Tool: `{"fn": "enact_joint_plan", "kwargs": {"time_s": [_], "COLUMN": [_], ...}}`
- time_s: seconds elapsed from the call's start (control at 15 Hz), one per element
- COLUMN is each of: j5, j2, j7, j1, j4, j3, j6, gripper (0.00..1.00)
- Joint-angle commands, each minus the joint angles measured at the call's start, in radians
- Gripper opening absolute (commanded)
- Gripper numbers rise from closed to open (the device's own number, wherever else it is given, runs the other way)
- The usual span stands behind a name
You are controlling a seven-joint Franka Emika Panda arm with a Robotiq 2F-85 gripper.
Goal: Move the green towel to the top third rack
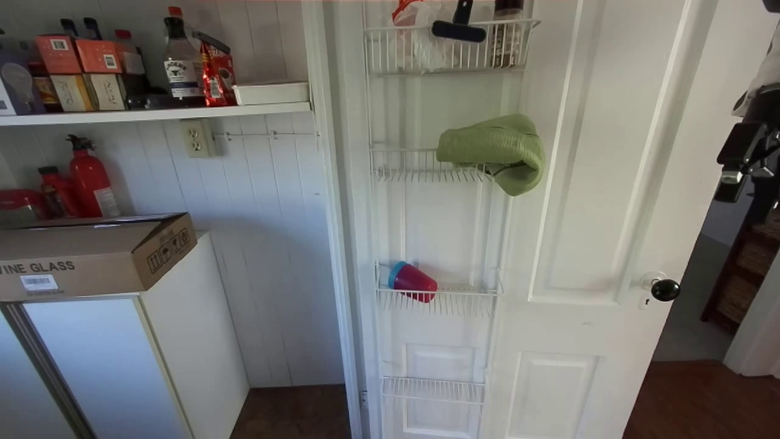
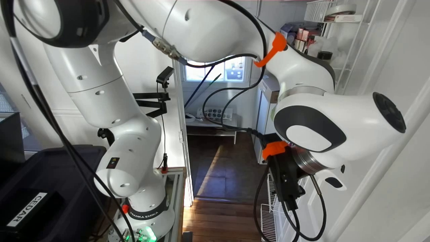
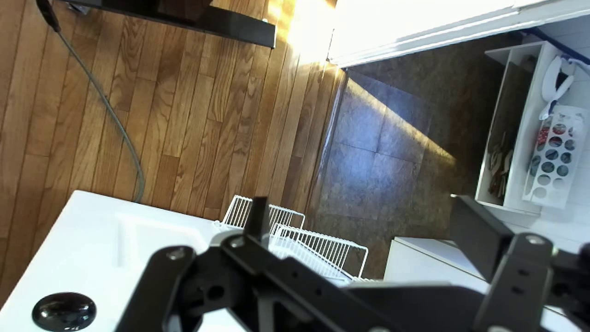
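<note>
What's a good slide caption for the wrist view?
Empty, open gripper with wire racks on a white door behind it, a black knob at lower left, and wooden floor beyond.

Wht panelled wall (image 1: pixel 274 195); wd flr (image 3: pixel 191 115); sun streak (image 3: pixel 400 120) on dk flr (image 3: pixel 442 103); 1 bright window (image 2: pixel 220 69).

In an exterior view, the green ribbed cloth towel (image 1: pixel 493 139) blocks the right part of a white wire door shelf (image 1: pixel 405 150) and juts past its end, leaving open room to its left and above, up to a white wire basket (image 1: pixel 381 52), itself crowded by a translucent plastic bag (image 1: pixel 423 49) and a black T-shaped object (image 1: pixel 459 32). A magenta-and-blue tapered cup (image 1: pixel 415 281) obstructs the left of the lower white wire shelf (image 1: pixel 466 300), its right side open. Loose black cables (image 2: pixel 325 215) loop close to the black two-finger gripper (image 3: pixel 362 216), whose jaws stand wide apart.
</note>
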Motion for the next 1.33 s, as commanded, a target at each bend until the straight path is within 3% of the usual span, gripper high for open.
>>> {"fn": "enact_joint_plan", "kwargs": {"time_s": [0.0, 0.13, 0.6, 0.93, 1.07, 1.27], "j5": [0.002, 0.048, 0.497, 0.817, 0.919, 0.965], "j2": [0.001, 0.009, 0.027, 0.051, 0.071, 0.095], "j7": [-0.002, -0.017, -0.147, -0.218, -0.237, -0.226], "j1": [-0.016, -0.006, 0.056, 0.077, 0.074, 0.058], "j4": [0.001, -0.011, -0.046, -0.047, -0.032, -0.014], "j3": [0.015, 0.018, 0.082, 0.151, 0.161, 0.165], "j6": [-0.002, 0.020, 0.092, 0.266, 0.246, 0.200], "gripper": [1.00, 1.00, 1.00, 1.00, 1.00, 1.00]}}
